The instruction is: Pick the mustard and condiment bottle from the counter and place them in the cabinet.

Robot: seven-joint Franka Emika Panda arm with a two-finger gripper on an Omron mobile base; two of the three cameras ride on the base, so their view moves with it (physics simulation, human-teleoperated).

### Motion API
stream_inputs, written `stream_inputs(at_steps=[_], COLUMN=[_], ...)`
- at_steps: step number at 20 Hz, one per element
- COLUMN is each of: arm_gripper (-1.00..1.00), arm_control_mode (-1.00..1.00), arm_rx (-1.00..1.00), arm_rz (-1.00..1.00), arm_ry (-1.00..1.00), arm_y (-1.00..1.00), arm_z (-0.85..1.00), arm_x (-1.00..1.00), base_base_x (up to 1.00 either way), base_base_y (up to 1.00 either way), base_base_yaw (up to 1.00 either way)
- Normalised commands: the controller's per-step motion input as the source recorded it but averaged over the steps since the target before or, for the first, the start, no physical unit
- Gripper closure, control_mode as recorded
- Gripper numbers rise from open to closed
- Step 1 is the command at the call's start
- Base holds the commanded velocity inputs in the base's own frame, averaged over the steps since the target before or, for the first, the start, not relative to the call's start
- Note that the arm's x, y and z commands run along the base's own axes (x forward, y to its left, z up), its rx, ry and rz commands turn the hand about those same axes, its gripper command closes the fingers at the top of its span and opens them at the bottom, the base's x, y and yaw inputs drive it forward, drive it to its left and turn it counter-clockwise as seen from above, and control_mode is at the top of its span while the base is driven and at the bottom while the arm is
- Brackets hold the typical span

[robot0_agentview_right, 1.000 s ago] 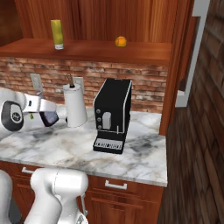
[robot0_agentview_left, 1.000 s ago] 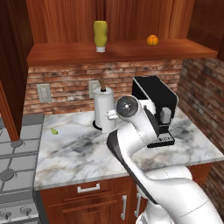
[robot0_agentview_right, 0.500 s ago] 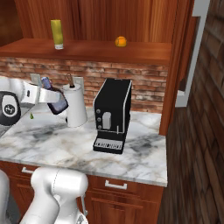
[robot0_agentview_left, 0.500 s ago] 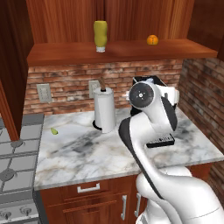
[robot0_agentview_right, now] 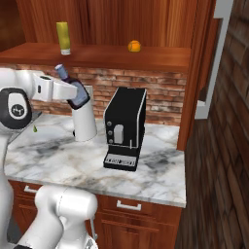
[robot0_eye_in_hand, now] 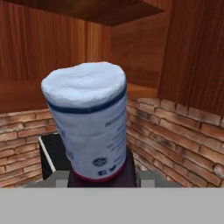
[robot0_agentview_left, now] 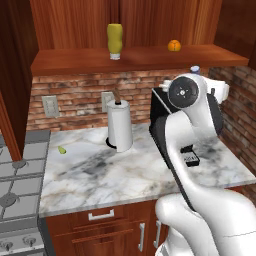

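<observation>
The mustard [robot0_agentview_left: 115, 41] stands on the cabinet [robot0_agentview_left: 140, 56] shelf, left of the fruit [robot0_agentview_left: 174, 45] on the same shelf, well apart. Below, on the surface [robot0_agentview_left: 100, 172], the paper towel roll [robot0_agentview_left: 120, 129] stands against the brick wall, left of the coffee machine [robot0_agentview_right: 125, 128]. The stove [robot0_agentview_left: 15, 190] adjoins the surface's left end. The condiment bottle [robot0_agentview_right: 69, 89] sits tilted in the claw [robot0_agentview_right: 78, 99], above the surface, below the shelf, before the roll.

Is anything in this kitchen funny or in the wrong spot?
A little: the mustard stands upside down on its cap on the cabinet shelf. The gripper holds the condiment bottle tilted in the air above the counter. Nothing looks spilled or broken.
</observation>
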Motion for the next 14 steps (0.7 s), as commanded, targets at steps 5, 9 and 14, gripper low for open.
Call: stream_inputs(at_steps=[5,9,14], arm_gripper=[1.0,1.0,1.0], arm_control_mode=[-1.0,-1.0,-1.0], arm_rx=[0.0,0.0,0.0], arm_rz=[-0.02,0.0,0.0], arm_ry=[-0.12,-0.1,-0.06], arm_y=[-0.35,-0.24,-0.23], arm_z=[0.59,0.48,0.32], arm_x=[0.0,0.0,0.01], base_base_x=[0.0,0.0,0.0], base_base_y=[0.0,0.0,0.0], base_base_yaw=[0.0,0.0,0.0])
